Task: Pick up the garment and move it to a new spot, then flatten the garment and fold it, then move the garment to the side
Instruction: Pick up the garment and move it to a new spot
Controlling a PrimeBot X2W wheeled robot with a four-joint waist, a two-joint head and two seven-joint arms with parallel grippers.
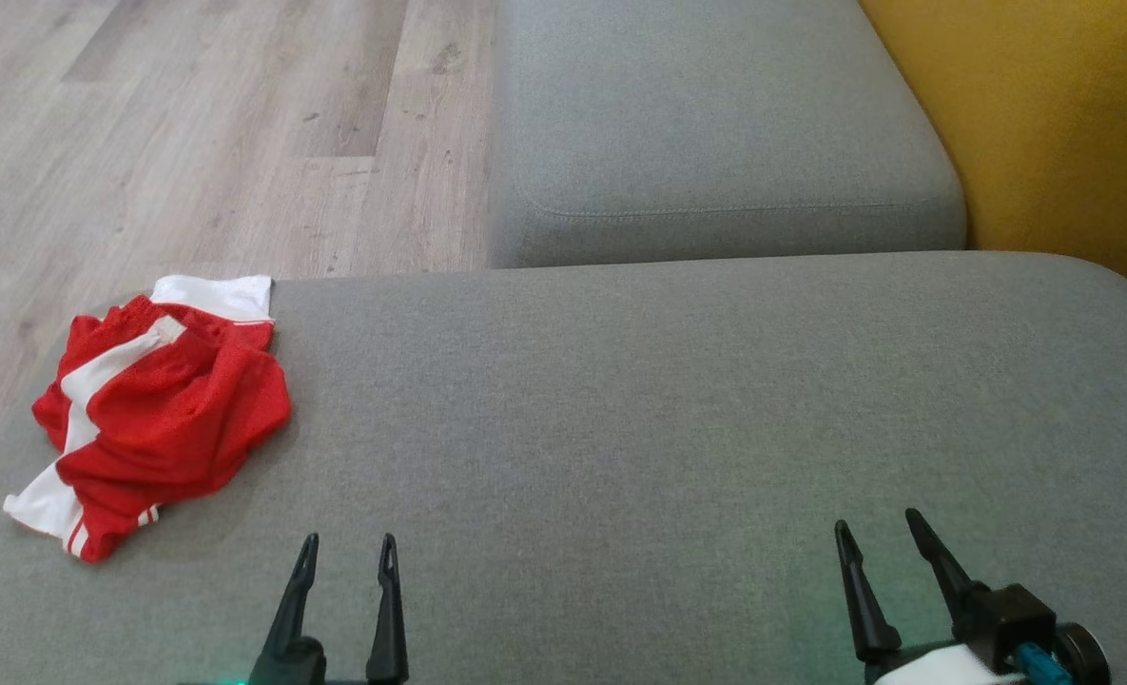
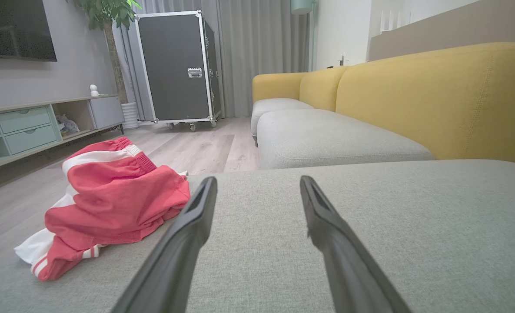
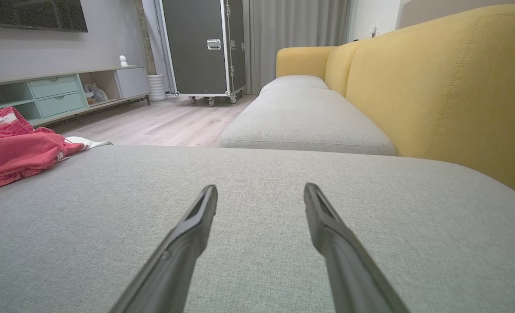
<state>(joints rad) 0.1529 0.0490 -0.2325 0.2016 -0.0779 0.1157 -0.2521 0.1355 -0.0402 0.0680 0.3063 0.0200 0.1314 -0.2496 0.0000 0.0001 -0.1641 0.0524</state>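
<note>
The garment [image 1: 159,404] is a pair of red shorts with white stripes and white trim, lying crumpled at the far left of the grey sofa cushion [image 1: 677,400], near its left edge. In the left wrist view the garment [image 2: 109,204] sits left of my fingers; in the right wrist view the garment [image 3: 14,150] lies at the left edge. My left gripper [image 1: 347,552] stands open at the lower left, a little right of and nearer than the shorts, holding nothing. At the lower right my right gripper [image 1: 875,528] is open too, far from the shorts.
A second grey cushion [image 1: 715,133] lies beyond the near one, with the yellow sofa back [image 1: 1067,124] to the right. Wooden floor [image 1: 192,133] spreads at the left. A black wheeled case [image 2: 174,65] and a low cabinet [image 2: 31,126] stand across the room.
</note>
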